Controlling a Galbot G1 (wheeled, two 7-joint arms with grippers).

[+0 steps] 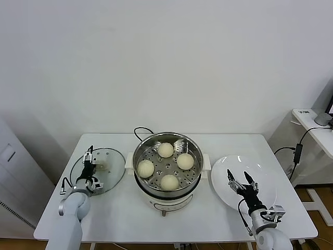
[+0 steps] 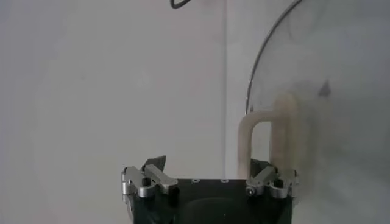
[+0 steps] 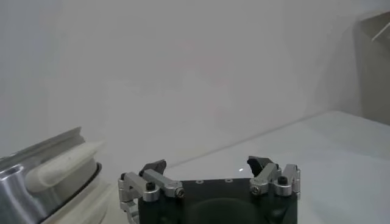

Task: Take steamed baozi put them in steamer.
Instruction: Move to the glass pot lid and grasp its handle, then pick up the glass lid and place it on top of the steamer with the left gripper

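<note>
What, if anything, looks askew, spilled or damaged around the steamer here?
Nothing stands out. All four baozi sit on the tray inside the steamer. The white plate lies flat, the glass lid rests flat. The left claw is over the lid, the right claw open over the plate.

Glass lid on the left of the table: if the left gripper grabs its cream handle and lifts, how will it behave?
The glass lid is probably fairly heavy for its size and breakable, being clear glass with a metal rim. Its cream handle is a smooth arch, so it may slip or let the lid swing unless the left gripper grips it centrally. Lying flat on the table, it should slide rather than roll.
</note>
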